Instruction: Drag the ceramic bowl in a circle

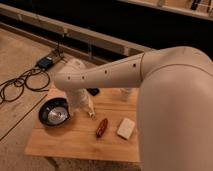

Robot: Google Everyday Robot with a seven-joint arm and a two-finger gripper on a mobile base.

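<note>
My gripper (90, 113) hung low over the wooden table (75, 142), jaws spread wide and holding nothing, just beside the black ceramic bowl (54, 112), which sat at the table's end

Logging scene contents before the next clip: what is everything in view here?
ceramic bowl: one, glossy black, left end of table
oblong thing: one, reddish-brown, table middle
rectangular block: one, pale, right of the oblong thing
dark object: one, black, table back, partly hidden
white object: one, table back, partly hidden
table: one, light wood
cables: several, black, floor left
box: one, bluish, floor by cables
arm: one, white, across table
gripper: one, pale, right of bowl, open, empty
</note>
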